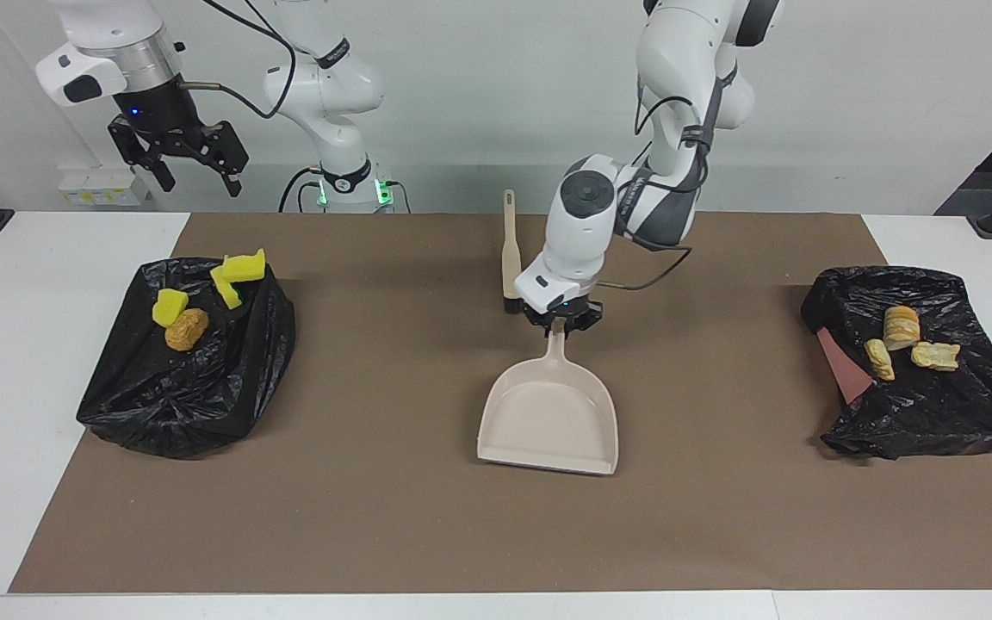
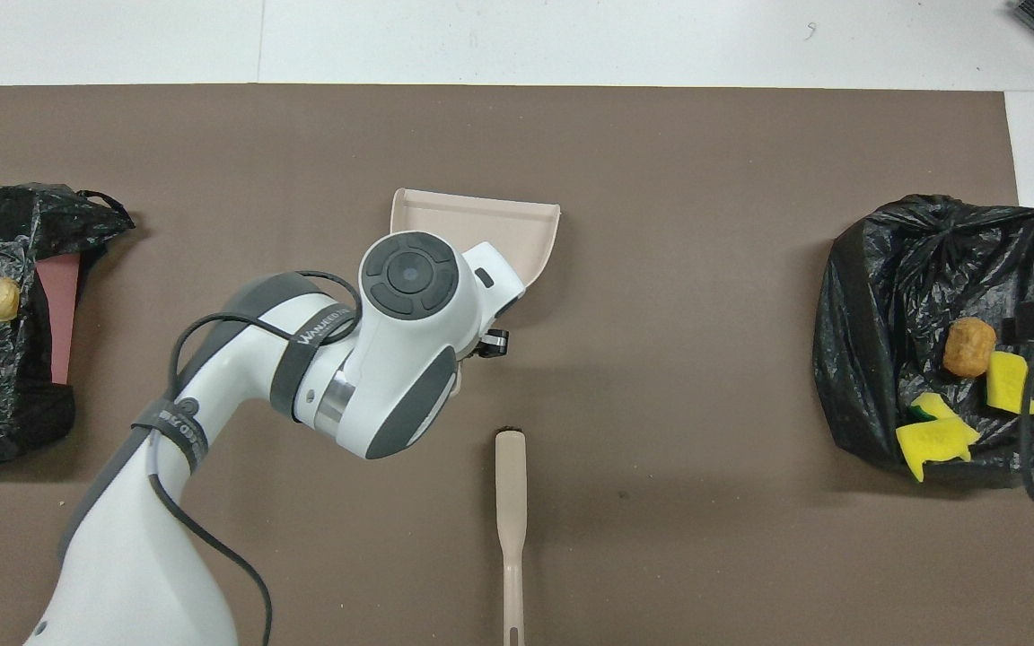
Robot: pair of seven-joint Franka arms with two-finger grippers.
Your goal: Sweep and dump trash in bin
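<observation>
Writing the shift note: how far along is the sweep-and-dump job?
Done: all trash sits on the two bags, sponge bits and lump on one, pastry chunks on the other. In hand: left end effector grips the empty dustpan mid-mat, beside the brush. Right end effector waits open. Left: release the dustpan.
</observation>
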